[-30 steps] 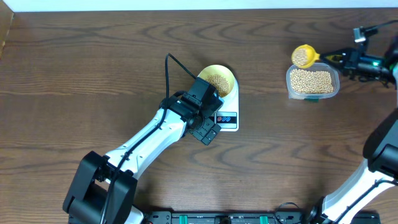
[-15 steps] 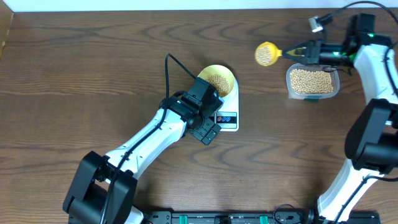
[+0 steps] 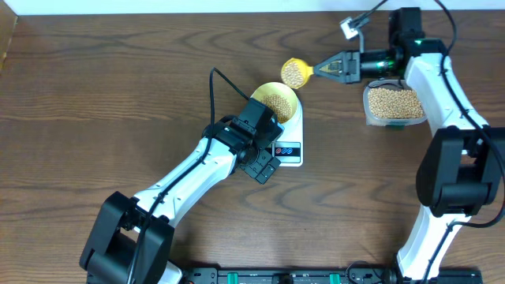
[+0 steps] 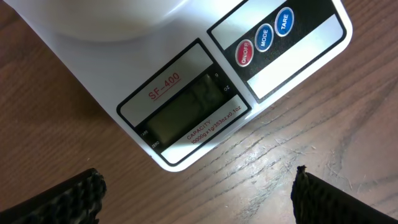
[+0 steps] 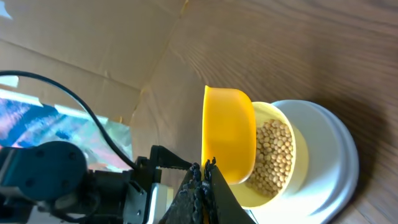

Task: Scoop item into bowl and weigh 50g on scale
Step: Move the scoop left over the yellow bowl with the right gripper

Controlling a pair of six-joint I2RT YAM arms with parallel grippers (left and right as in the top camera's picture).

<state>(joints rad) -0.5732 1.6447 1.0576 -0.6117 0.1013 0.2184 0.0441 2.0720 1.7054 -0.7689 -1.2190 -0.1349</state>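
The pale yellow-green bowl (image 3: 289, 90) sits on the white scale (image 3: 295, 136) and holds beige beans (image 3: 278, 102). My right gripper (image 3: 335, 67) is shut on the handle of a yellow scoop (image 3: 294, 72) full of beans, held just above the bowl's far right rim. In the right wrist view the scoop (image 5: 227, 134) hangs beside the bowl (image 5: 297, 146), gripped by the shut fingers (image 5: 204, 171). My left gripper (image 3: 264, 166) is open and empty at the scale's front edge. The left wrist view shows the scale's display (image 4: 186, 109) between the spread fingers (image 4: 199, 199). The reading is not legible.
A clear plastic tub (image 3: 396, 104) of beans stands to the right of the scale, under my right forearm. The left arm lies across the table from the front left up to the scale. A black cable (image 3: 225, 79) loops to the left of the bowl.
My right gripper has carried the filled scoop leftward, from over the tub to just by the bowl. The left arm has not moved.
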